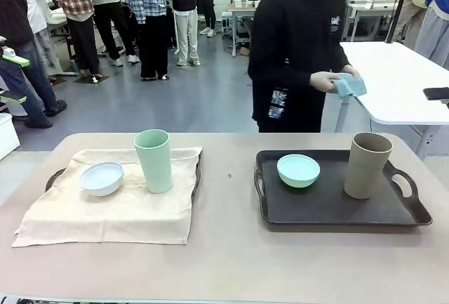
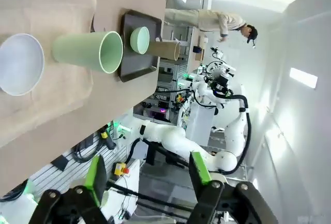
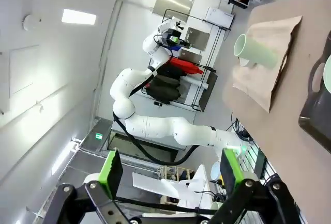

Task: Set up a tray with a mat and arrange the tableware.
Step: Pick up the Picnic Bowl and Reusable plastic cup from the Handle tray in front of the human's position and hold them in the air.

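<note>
In the front view, a tan surface (image 1: 231, 248) carries two trays side by side. The tray (image 1: 53, 177) toward 9 o'clock is covered by a beige cloth mat (image 1: 105, 213) that hangs over its near edge onto the surface, so only a dark handle and a strip of rim show. On the mat a white bowl (image 1: 102, 177) sits upright, and a pale green cup (image 1: 153, 160) stands upright just beside it at its 3 o'clock, apart from it. The dark tray (image 1: 337, 209) toward 3 o'clock is bare of cloth. It holds a mint green bowl (image 1: 298, 170) in its far part and a tan-brown cup (image 1: 367, 165) standing at the bowl's 3 o'clock, near the tray's handle cut-out. At 12 o'clock, beyond the far edge, a person in black (image 1: 295, 44) holds a pale blue cloth (image 1: 349, 85) beside a white table (image 1: 400, 72).

The left wrist view is rolled sideways. The left hand (image 2: 147, 175) hangs off the surface with its green-padded fingers (image 2: 95, 177) spread apart and nothing between them. Farther off lie the white bowl (image 2: 20, 63), the pale green cup (image 2: 88, 51), the mint green bowl (image 2: 139, 40), the tan-brown cup (image 2: 164, 49) and the dark tray (image 2: 129, 66).

In the right wrist view the right hand (image 3: 170, 175) is likewise spread wide and empty, well apart from the mat (image 3: 266, 74), the pale green cup (image 3: 253, 51) and a corner of the dark tray (image 3: 315, 115)
</note>
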You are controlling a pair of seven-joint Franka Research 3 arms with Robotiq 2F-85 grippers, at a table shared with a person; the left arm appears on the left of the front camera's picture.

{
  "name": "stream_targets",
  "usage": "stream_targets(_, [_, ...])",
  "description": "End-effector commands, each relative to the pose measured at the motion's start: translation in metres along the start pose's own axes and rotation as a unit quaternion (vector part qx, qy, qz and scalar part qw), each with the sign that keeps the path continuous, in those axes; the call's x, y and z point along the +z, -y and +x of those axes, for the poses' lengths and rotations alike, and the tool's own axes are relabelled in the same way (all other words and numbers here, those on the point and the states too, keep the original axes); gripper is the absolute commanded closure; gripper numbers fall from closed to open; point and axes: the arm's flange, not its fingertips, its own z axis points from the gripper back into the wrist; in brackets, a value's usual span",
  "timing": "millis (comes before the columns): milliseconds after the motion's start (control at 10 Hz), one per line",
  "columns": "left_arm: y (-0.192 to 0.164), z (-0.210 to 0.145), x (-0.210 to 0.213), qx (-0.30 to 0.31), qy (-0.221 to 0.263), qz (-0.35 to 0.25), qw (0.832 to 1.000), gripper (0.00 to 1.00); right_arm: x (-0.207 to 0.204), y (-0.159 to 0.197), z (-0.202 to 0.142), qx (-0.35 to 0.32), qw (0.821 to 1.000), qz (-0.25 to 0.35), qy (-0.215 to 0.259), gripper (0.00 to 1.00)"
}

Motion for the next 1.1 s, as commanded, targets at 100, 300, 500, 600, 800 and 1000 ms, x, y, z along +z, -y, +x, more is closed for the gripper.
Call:
stream_targets(100, [-0.023,-0.01,0.052,0.032,0.028,-0.048,0.998,0.16,0.068,0.006,-0.02,-0.078,0.991,-0.015,0.104,0.0])
stream_targets(300, [-0.045,-0.025,0.079,0.056,0.014,-0.069,0.996,0.16,0.102,-0.003,-0.039,-0.12,0.981,-0.068,0.138,0.0])
stream_targets(500, [-0.051,-0.033,0.099,0.057,0.021,-0.135,0.989,0.16,0.113,-0.016,-0.047,-0.112,0.98,-0.074,0.143,0.0])
stream_targets(600, [-0.056,-0.037,0.08,0.061,0.02,-0.069,0.996,0.16,0.118,0.001,-0.048,-0.103,0.982,-0.062,0.145,0.0])
stream_targets(800, [-0.056,-0.037,0.08,0.061,0.02,-0.069,0.996,0.16,0.118,0.001,-0.048,-0.103,0.982,-0.062,0.145,0.0])
stream_targets(1000, [-0.056,-0.037,0.08,0.061,0.02,-0.069,0.996,0.16,0.118,0.001,-0.048,-0.103,0.982,-0.062,0.145,0.0])
